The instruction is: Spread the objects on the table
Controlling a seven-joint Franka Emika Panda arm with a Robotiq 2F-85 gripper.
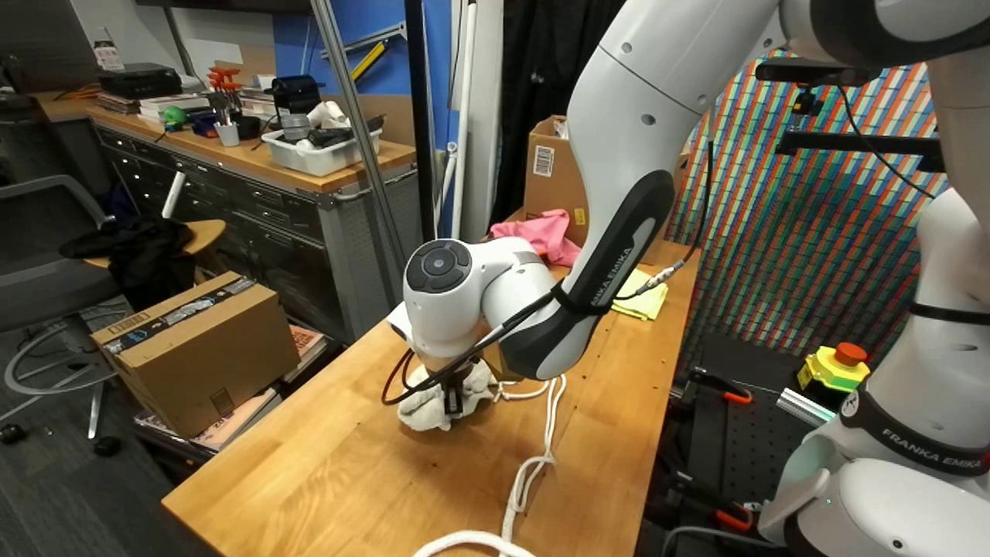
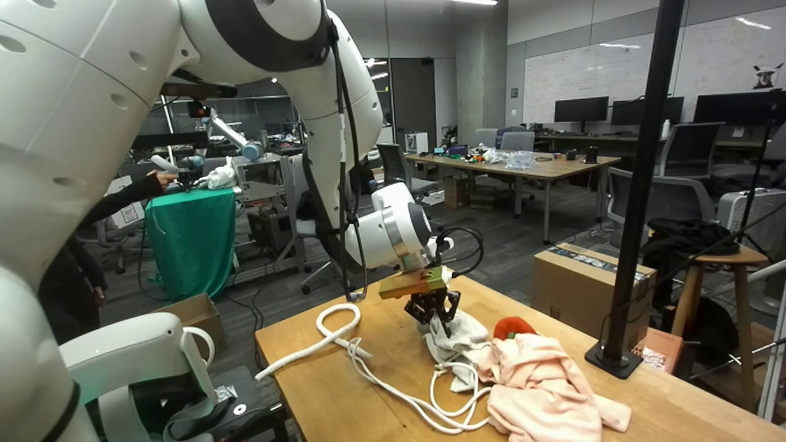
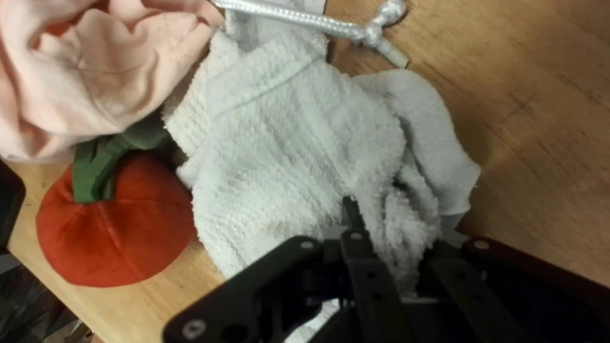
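White rope (image 2: pixel 301 353), looped at my left, trails rightward over a wooden table (image 2: pixel 331 399), one strand crossing the edge of a white towel (image 2: pixel 470 331). Above the towel is the black gripper (image 2: pixel 441 325), its jaws pinching a bunched fold; the rest lies crumpled on the table. Further right, a red plush pumpkin (image 2: pixel 513 327) shows behind a rumpled pink cloth (image 2: pixel 540 393), which rests on the table just beside the towel.
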